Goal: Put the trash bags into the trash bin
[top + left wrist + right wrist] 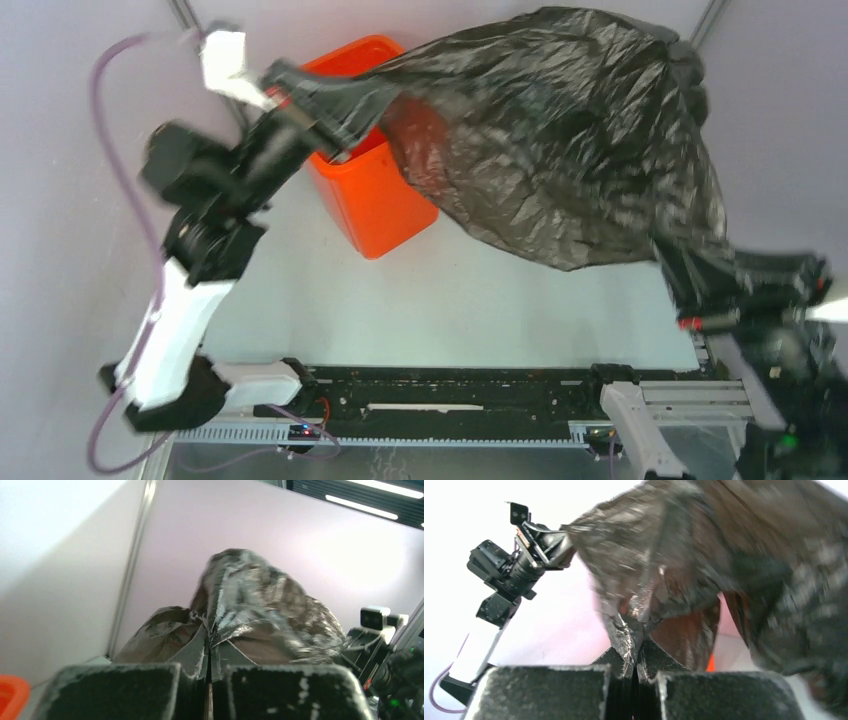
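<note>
The black trash bag hangs stretched in the air between both grippers, billowing above the table's right half. The orange trash bin stands upright at the back left; the bag's left end lies over its mouth. My left gripper is shut on the bag's left edge above the bin's rim; the left wrist view shows the plastic pinched between the jaws. My right gripper is shut on the bag's right edge near the table's right side; the right wrist view shows the film clamped, with a sliver of the bin behind.
Pale walls enclose the table at the back and sides. A purple cable loops beside the left arm. The black rail with both arm bases runs along the near edge. The left arm shows in the right wrist view.
</note>
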Controlling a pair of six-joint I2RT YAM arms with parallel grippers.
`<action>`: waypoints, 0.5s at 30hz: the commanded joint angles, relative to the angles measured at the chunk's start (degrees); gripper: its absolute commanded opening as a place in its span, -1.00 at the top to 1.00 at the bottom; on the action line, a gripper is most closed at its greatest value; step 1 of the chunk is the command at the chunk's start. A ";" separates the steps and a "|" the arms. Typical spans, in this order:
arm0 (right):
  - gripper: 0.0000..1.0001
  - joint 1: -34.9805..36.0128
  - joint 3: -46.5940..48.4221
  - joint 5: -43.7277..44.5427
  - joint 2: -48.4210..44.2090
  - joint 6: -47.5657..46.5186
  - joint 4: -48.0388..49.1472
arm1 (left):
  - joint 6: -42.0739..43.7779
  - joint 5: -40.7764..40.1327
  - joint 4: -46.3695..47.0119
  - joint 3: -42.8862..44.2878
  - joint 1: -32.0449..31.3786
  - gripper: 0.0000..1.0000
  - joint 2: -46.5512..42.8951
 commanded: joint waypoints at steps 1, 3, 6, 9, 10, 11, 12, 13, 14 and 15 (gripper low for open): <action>1.00 1.45 -25.95 2.49 -7.81 4.24 8.67 | 4.20 -10.76 3.44 -19.19 0.05 0.99 -8.85; 1.00 1.81 -35.32 0.13 -9.10 6.01 5.19 | 4.50 -14.23 -3.22 -28.65 0.16 0.99 -10.56; 1.00 2.89 -47.01 -4.53 -8.21 4.29 -4.22 | 3.93 -16.94 -13.65 -38.61 0.34 0.99 -11.54; 1.00 4.27 -53.83 -5.62 -7.36 -0.37 -13.63 | 0.98 -15.19 -14.98 -47.55 0.38 0.99 -15.44; 1.00 5.26 -54.51 -4.89 -7.64 -1.47 -15.15 | 0.45 -14.01 -14.19 -49.55 0.40 0.99 -17.13; 1.00 6.00 -54.53 -3.92 -8.30 -2.12 -15.40 | 0.28 -13.34 -13.49 -50.70 0.38 0.99 -18.78; 1.00 6.40 -54.16 -3.34 -8.97 -2.17 -15.11 | 0.50 -13.18 -12.89 -50.88 0.45 0.99 -20.08; 1.00 6.65 -53.43 -3.21 -9.33 -1.90 -14.58 | 1.08 -13.12 -12.58 -50.15 0.43 0.99 -20.78; 1.00 6.79 -52.26 -3.43 -9.22 -1.24 -13.81 | 1.85 -13.03 -12.52 -48.40 0.53 0.99 -20.91; 1.00 6.92 -50.95 -4.14 -8.55 -0.45 -12.80 | 2.84 -12.63 -12.57 -45.98 0.57 0.99 -20.16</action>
